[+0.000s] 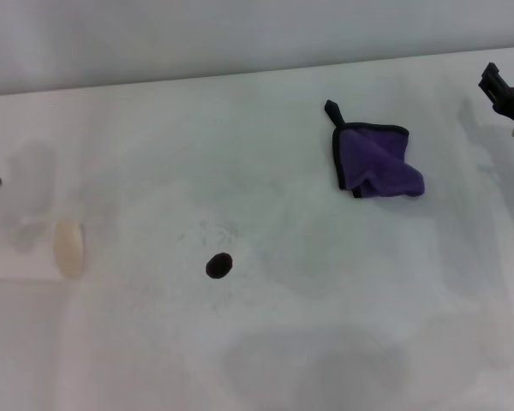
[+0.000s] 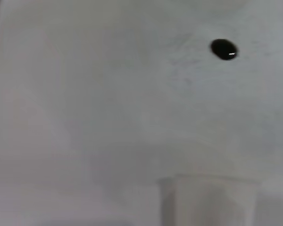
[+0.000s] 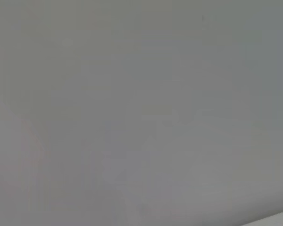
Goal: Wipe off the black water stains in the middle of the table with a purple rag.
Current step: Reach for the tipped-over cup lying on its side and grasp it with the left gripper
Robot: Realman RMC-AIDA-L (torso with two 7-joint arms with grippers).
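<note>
Right gripper (image 1: 504,92), jaw state unclear, hovers beside the rag (image 1: 375,160), well apart from the stain (image 1: 219,265); best pinch its bunched fold.

Soft, matt purple cloth rag (image 1: 379,160) with black edging; smooth white tabletop (image 1: 343,300); glossy, wet-looking black roundish blot (image 2: 224,49).

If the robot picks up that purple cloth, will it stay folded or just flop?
The purple rag will probably flop: it lies in soft, uneven folds, so it looks limp rather than stiff. It seems thin and likely light. Lifted by its black corner loop, it would likely unfold and dangle.
</note>
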